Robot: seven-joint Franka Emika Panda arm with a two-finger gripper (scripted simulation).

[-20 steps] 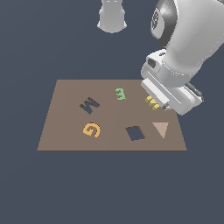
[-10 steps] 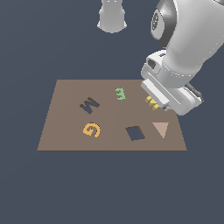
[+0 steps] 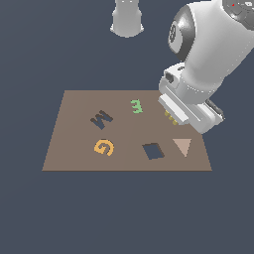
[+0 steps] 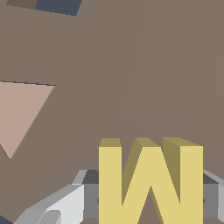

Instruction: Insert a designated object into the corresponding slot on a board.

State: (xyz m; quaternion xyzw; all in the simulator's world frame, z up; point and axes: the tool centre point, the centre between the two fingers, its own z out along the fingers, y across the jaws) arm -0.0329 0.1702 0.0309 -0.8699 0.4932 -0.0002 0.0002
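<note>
While the yellow M block (image 4: 150, 181) is seen between the pincer's (image 4: 151, 199) grey fingers (image 4: 65, 203) in the wrist view, whether they are clenched on it or only straddle it cannot be told. In the exterior view only small yellow tips (image 3: 172, 119) show under the arm's hand, at about 3 o'clock on the brown board (image 3: 74, 149). The M-shaped slot (image 3: 101, 119) lies empty toward 9 o'clock, well apart, so insertion is judged not yet done. Open board lies between them; the green E (image 3: 136, 105) sits just beside that path, the orange G (image 3: 104, 147), the dark square cutout (image 3: 153, 151) and the tan triangle (image 3: 182, 146) nearer the 6 o'clock edge.
</note>
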